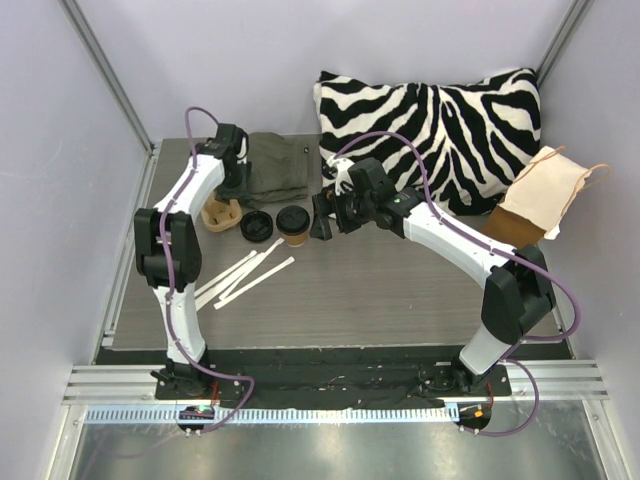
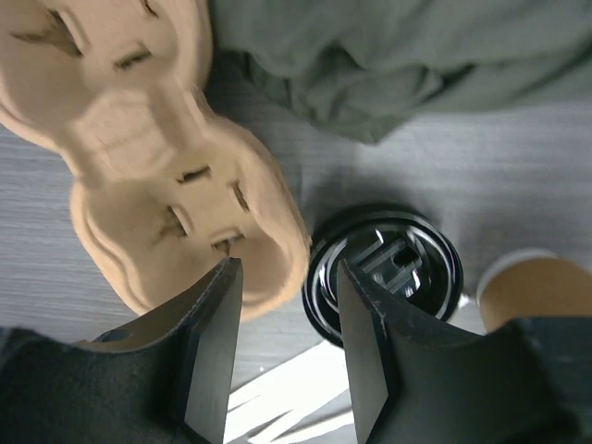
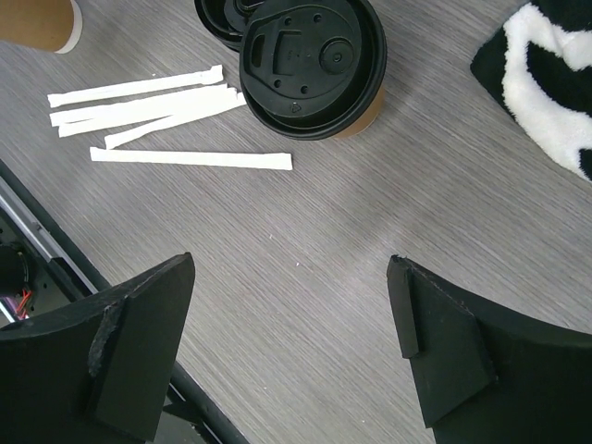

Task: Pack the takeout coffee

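Observation:
The takeout coffee (image 1: 293, 236) is a tan-brown paper cup that stands upright on the grey table with a black lid (image 3: 310, 60) on it. In the left wrist view the cup's side (image 2: 536, 287) shows at the right edge. A loose black lid (image 1: 257, 226) (image 2: 388, 264) lies just left of the cup. Left of that lies the tan pulp carrier (image 1: 220, 213) (image 2: 139, 139). My left gripper (image 1: 229, 200) (image 2: 287, 268) hovers between the carrier and the loose lid, its jaws half apart with the carrier's edge, the lid's rim and white paper strips showing between them. My right gripper (image 1: 322, 222) (image 3: 291, 264) stands wide open just right of the cup, holding nothing.
An olive cloth (image 1: 275, 165) lies behind the carrier. A zebra pillow (image 1: 440, 120) and a tan paper bag (image 1: 540, 200) fill the back right. White paper strips (image 1: 245, 275) (image 3: 185, 157) lie in front of the lids. A tan, pale-edged object (image 3: 37, 18) shows at a frame corner.

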Action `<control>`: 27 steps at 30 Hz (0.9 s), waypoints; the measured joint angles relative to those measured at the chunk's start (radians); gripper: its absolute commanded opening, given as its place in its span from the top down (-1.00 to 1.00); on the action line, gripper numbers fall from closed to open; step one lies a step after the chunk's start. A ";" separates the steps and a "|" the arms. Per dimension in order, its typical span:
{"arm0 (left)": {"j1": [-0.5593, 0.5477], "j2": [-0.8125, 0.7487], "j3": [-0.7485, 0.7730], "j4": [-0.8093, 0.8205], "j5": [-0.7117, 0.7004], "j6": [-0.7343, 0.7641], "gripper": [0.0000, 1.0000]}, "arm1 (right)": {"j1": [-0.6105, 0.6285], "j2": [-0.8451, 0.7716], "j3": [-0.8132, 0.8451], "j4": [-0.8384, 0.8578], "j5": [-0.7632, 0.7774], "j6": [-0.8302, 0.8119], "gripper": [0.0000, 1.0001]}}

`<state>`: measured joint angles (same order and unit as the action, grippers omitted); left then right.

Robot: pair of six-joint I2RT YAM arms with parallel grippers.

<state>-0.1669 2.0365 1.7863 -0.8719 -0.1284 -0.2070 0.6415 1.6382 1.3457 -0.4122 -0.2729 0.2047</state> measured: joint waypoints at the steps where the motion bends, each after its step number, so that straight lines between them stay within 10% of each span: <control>1: -0.002 0.013 0.014 0.000 -0.013 -0.001 0.04 | 0.000 0.000 0.000 0.000 0.000 0.002 -0.89; 27: 0.011 0.109 0.061 -0.003 -0.079 0.044 1.00 | 0.000 0.000 0.000 0.008 -0.005 0.014 -0.90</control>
<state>-0.1558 2.1456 1.8473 -0.8745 -0.2077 -0.1627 0.6415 1.6382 1.3457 -0.4046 -0.2775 0.2188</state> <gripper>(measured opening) 0.019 0.950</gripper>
